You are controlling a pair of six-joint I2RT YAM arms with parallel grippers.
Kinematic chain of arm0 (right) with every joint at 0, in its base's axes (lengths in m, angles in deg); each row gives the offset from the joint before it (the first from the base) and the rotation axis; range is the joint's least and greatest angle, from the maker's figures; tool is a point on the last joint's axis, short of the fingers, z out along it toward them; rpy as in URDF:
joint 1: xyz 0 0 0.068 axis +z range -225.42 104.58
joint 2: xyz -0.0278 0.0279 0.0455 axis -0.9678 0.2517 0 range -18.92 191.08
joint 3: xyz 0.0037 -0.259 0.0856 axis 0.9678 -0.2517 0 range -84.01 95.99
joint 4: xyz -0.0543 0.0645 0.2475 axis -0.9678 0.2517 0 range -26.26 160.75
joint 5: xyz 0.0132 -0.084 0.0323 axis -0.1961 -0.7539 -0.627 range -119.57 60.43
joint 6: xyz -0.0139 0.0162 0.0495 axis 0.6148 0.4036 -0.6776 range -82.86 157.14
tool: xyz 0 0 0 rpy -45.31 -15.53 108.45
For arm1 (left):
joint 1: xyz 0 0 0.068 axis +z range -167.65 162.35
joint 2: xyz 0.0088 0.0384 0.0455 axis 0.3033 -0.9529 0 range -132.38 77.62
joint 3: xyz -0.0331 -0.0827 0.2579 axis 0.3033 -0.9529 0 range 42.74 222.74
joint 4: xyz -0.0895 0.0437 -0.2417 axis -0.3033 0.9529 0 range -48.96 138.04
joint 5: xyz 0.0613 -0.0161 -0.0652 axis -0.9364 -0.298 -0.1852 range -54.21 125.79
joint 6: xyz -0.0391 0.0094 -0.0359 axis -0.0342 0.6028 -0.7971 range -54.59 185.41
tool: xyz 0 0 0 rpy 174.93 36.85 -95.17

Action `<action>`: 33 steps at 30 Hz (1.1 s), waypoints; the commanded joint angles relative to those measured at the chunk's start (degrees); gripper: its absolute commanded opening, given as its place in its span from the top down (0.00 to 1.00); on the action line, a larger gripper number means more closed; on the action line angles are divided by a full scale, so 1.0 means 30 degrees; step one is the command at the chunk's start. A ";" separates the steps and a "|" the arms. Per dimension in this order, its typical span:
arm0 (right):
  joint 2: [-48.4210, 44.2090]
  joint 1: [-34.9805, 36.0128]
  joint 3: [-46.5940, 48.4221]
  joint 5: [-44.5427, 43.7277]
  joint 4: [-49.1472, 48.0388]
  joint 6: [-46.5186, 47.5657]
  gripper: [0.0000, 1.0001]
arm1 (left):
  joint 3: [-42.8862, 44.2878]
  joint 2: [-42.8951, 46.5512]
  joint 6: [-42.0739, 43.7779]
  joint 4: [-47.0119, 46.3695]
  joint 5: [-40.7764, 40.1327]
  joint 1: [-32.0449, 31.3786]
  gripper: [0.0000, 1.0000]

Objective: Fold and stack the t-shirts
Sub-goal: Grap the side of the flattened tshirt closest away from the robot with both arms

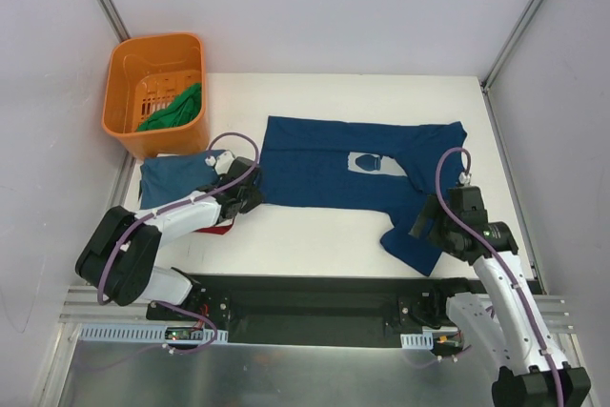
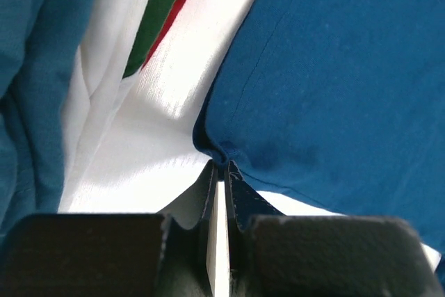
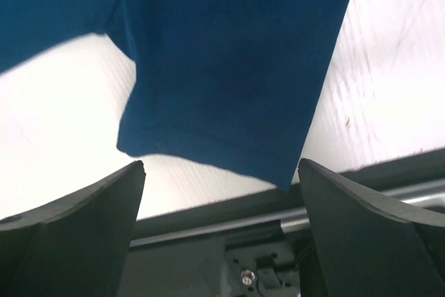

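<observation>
Pinches the left edge of the navy t-shirt (image 1: 324, 169), partly folded on the table (image 1: 315, 235), with left gripper (image 2: 221, 168) clamped; holds right gripper (image 3: 221, 172) wide apart over the near-right flap. Could lose that thin bite on lifting, bunching the cloth.

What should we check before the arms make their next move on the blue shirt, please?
1. Left hand shut on the edge of the blue shirt: ok.
2. Right hand open: ok.
3. Right hand gripping the sleeve: not ok; the sleeve lies ahead of it, ungripped.
4. Blue shirt partly folded, print up: ok.
5. Left arm clear of the teal shirt: cannot tell; they overlap seen from above.
</observation>
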State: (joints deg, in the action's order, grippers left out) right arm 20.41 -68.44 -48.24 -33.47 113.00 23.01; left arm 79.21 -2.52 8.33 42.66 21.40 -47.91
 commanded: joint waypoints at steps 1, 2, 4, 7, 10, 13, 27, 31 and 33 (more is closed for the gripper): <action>0.0220 0.1915 0.0237 -0.1540 0.2506 -0.3430 0.04 | -0.0466 0.0902 0.0686 -0.0484 -0.0036 0.0214 1.00; 0.0220 0.2094 0.0061 -0.1744 0.2624 -0.3927 0.04 | -0.0525 0.0989 0.0716 -0.0774 -0.0065 0.0214 1.00; 0.0394 0.2242 -0.0581 -0.1864 0.2508 -0.4838 0.04 | -0.0525 0.1019 0.0803 -0.0953 0.0022 0.0243 1.00; 0.1359 0.2272 -0.1344 -0.1426 0.1369 -0.5104 0.03 | -0.0467 0.0990 0.0862 -0.1041 0.0168 0.0214 1.00; 0.2910 0.2301 -0.1755 -0.0430 -0.0652 -0.4403 0.03 | -0.0408 0.0961 0.0979 -0.1070 0.0140 0.0214 1.00; 0.5048 0.2272 -0.1786 -0.0194 -0.1885 -0.4167 0.01 | -0.0408 0.0961 0.0950 -0.1099 0.0081 0.0214 1.00; 0.9272 0.2272 -0.2167 0.0715 -0.4085 -0.4313 0.56 | -0.0378 0.0990 0.0980 -0.1187 0.0022 0.0214 1.00; 0.8484 0.2272 -0.1875 0.0188 -0.3119 -0.4109 0.79 | -0.0642 0.1515 0.0892 -0.1129 0.0110 0.0214 1.00; 0.7664 0.2272 -0.1787 -0.0076 -0.2154 -0.4079 0.85 | -0.0905 0.1896 0.0630 -0.0632 0.0255 0.0214 1.00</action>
State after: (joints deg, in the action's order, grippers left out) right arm 46.11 -61.97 -53.00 -33.19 105.72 11.49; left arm 77.88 -0.31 10.67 39.95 21.81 -47.91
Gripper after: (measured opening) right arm 0.185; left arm 0.011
